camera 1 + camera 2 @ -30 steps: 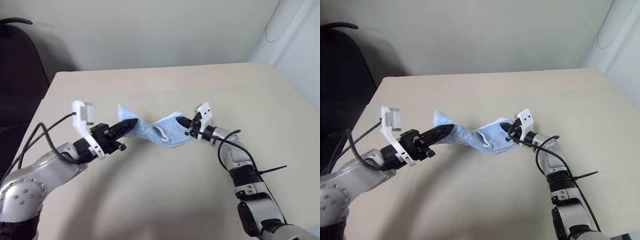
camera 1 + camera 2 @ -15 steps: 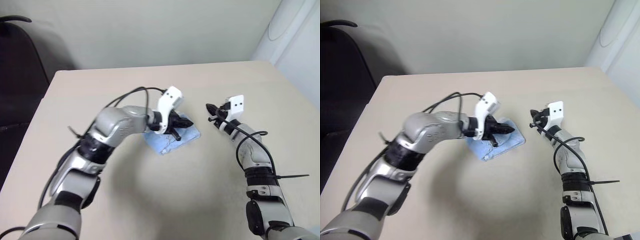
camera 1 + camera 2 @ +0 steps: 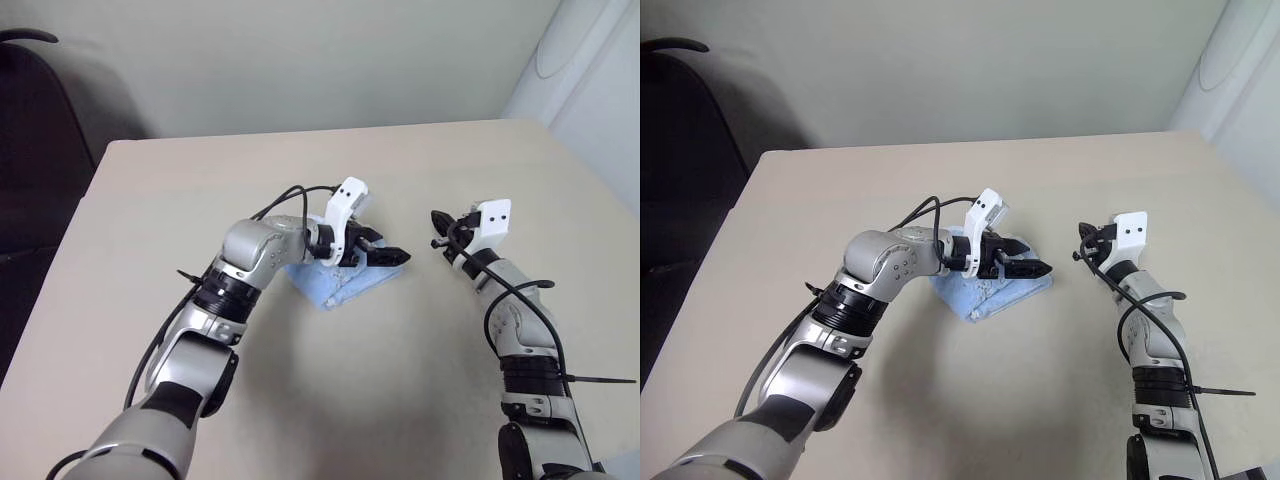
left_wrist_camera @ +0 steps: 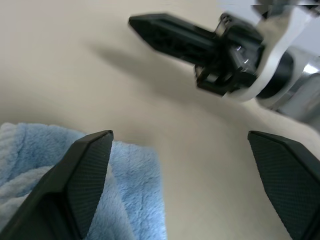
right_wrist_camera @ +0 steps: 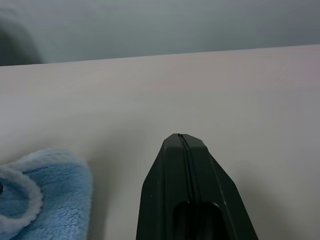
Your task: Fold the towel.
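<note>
The towel, a light-blue terry cloth, lies folded in a small stack at the middle of the table. My left gripper reaches across it toward the right, fingers open and holding nothing, just above the towel's right edge. In the left wrist view one fingertip hangs over the cloth. My right gripper is shut and empty, a short way to the right of the towel and clear of it. The right wrist view shows its closed fingers with the towel's corner beside them.
A black chair stands past the table's left edge. A white object stands by the wall beyond the far right corner. The tabletop is bare around the towel.
Both grippers held the stretched towel by its ends. The left one swung right, laid its end over the other half and opened. The right one let go and drew off to the right.
</note>
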Motion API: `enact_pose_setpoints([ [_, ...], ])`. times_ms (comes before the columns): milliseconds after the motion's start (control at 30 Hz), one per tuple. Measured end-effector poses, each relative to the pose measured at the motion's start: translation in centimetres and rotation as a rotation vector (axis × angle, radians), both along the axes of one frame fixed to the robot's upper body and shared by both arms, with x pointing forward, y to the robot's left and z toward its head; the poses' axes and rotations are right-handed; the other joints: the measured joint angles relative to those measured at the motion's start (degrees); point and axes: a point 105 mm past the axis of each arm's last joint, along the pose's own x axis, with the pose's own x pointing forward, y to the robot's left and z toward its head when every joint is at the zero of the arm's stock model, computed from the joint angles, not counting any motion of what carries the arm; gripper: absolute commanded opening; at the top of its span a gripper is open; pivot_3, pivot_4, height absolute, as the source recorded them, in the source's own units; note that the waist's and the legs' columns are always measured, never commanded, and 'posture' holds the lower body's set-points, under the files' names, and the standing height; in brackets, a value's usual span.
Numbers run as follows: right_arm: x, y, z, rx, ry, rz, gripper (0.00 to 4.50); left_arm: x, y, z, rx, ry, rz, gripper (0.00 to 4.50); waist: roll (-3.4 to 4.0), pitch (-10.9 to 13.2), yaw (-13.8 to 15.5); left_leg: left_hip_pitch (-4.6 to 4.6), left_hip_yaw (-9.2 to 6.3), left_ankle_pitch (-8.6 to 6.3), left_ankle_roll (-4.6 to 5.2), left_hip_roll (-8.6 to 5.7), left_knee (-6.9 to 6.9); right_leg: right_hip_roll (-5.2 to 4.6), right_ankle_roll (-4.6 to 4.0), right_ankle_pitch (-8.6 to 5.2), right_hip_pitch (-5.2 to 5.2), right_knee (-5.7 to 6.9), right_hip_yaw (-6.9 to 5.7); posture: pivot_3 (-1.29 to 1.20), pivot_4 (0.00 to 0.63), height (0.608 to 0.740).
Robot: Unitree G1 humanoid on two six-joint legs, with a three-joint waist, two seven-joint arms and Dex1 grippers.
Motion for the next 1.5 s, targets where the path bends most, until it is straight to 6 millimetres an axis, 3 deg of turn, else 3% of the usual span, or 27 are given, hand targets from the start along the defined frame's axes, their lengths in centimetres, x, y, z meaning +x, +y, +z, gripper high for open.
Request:
enact_pose_setpoints([
  [67,-0.6,2.0,0.6,-0.041,-0.012,0.110,0.00,0.8,3.7,3.9,-0.203,-0.072,0.127,4.49,-0.02,0.0,-0.9,-0.06,0.13,-0.03,0.04,-0.08,0.04,0.27,-0.10,0.11,-0.18,-0.03,-0.07,0.00,0.150,0.738],
  [100,-1.1,3.0,1.0,-0.069,-0.023,0.172,0.00,1.2,6.7,6.2,-0.261,-0.154,0.225,4.49,-0.01,0.0,-1.3,0.02,0.14,-0.02,0.03,-0.13,-0.01,0.39,-0.15,0.16,-0.18,-0.10,-0.08,0.00,0.150,0.738],
  [167,-1.8,4.6,1.8,-0.102,-0.045,0.267,0.00,1.2,11.7,8.1,-0.289,-0.274,0.396,4.49,0.06,0.0,-1.5,0.23,0.11,-0.03,0.04,-0.13,-0.13,0.51,-0.19,0.15,-0.07,-0.13,-0.02,0.00,0.150,0.738],
  [200,-2.1,5.0,1.9,-0.107,-0.050,0.290,0.00,1.2,12.9,8.2,-0.295,-0.287,0.443,4.49,0.06,0.0,-1.4,0.27,0.11,-0.02,0.03,-0.14,-0.16,0.51,-0.20,0.15,0.02,-0.14,0.00,0.00,0.150,0.738],
  [300,-2.4,7.3,2.4,-0.119,-0.054,0.386,0.00,1.3,15.7,6.0,-0.289,-0.249,0.570,4.49,0.02,0.0,-0.5,0.32,-0.13,0.01,0.06,-0.01,-0.10,0.39,-0.27,0.14,0.05,-0.14,0.24,0.00,0.150,0.738],
  [433,-3.2,10.5,2.9,-0.123,-0.066,0.522,0.00,0.4,20.9,0.8,-0.181,-0.154,0.783,4.49,-0.11,-0.1,-0.8,0.33,0.01,0.03,0.10,-0.08,-0.05,0.42,-0.36,0.18,-0.08,-0.14,0.72,0.00,0.150,0.738],
  [500,-3.3,11.8,2.1,-0.119,-0.038,0.568,0.00,0.0,22.0,-0.8,-0.131,-0.132,0.830,4.49,-0.15,-0.1,-0.6,0.31,0.01,0.04,0.10,-0.10,-0.01,0.42,-0.67,0.01,-0.09,-0.14,0.77,0.00,0.150,0.738],
  [633,-2.7,13.5,-2.4,-0.154,0.107,0.593,0.00,-0.8,21.7,-2.3,-0.073,-0.134,0.834,4.49,-0.23,-0.1,-0.3,0.29,0.02,0.02,0.12,-0.10,0.07,0.34,-0.86,0.08,-0.14,-0.10,0.90,0.00,0.150,0.738],
  [733,-2.4,12.5,-5.9,-0.186,0.207,0.549,0.00,-1.4,20.5,-2.8,-0.044,-0.143,0.796,4.49,-0.23,-0.1,-0.3,0.24,0.10,0.01,0.14,-0.15,0.13,0.28,-0.84,0.15,-0.19,-0.09,1.01,0.00,0.150,0.738],
  [767,-2.4,12.3,-6.1,-0.187,0.204,0.543,0.00,-1.6,20.3,-3.1,-0.037,-0.138,0.785,4.49,-0.22,-0.1,-0.3,0.24,0.14,0.00,0.14,-0.16,0.14,0.29,-0.85,0.18,-0.23,-0.07,1.07,0.00,0.150,0.738],
  [867,-2.3,11.8,-5.7,-0.190,0.180,0.530,0.00,-2.0,19.4,-3.3,-0.035,-0.141,0.756,4.49,-0.24,-0.1,-0.5,0.24,0.16,0.00,0.15,-0.16,0.14,0.37,-0.94,0.25,-0.24,-0.05,1.07,0.00,0.150,0.738],
  [933,-2.3,11.0,-4.8,-0.160,0.161,0.510,0.36,-2.5,19.0,-3.4,-0.028,-0.147,0.730,4.50,-0.24,-0.1,-0.5,0.24,0.19,0.00,0.15,-0.19,0.14,0.37,-0.95,0.26,-0.26,-0.03,1.07,0.00,0.150,0.738],
  [1100,-3.3,8.4,0.2,-0.077,0.055,0.494,1.96,-3.2,17.2,-4.7,0.008,-0.123,0.628,4.50,-0.27,-0.1,-0.6,0.22,0.26,0.00,0.15,-0.50,0.17,0.39,-0.95,0.25,-0.26,-0.03,1.11,0.00,0.150,0.738],
  [1200,-3.8,7.8,2.0,-0.031,0.040,0.489,2.97,-3.3,16.2,-5.3,0.034,-0.115,0.583,4.50,-0.29,-0.1,-0.6,0.23,0.24,0.00,0.15,-0.51,0.20,0.43,-0.94,0.25,-0.26,-0.03,1.14,0.00,0.150,0.738],
  [1333,-3.4,6.3,1.2,0.027,0.150,0.416,4.39,-3.5,14.8,-6.1,0.054,-0.110,0.514,4.50,-0.29,-0.1,-0.6,0.23,0.23,0.00,0.15,-0.54,0.25,0.43,-0.85,0.29,-0.26,-0.03,1.21,0.00,0.150,0.738],
  [1500,-2.2,4.7,-1.0,0.127,0.318,0.340,4.39,-3.3,14.3,-6.1,0.067,-0.119,0.494,4.50,-0.29,-0.1,-0.6,0.23,0.22,-0.01,0.16,-0.56,0.25,0.42,-0.79,0.31,-0.29,-0.03,1.25,0.00,0.150,0.738],
])
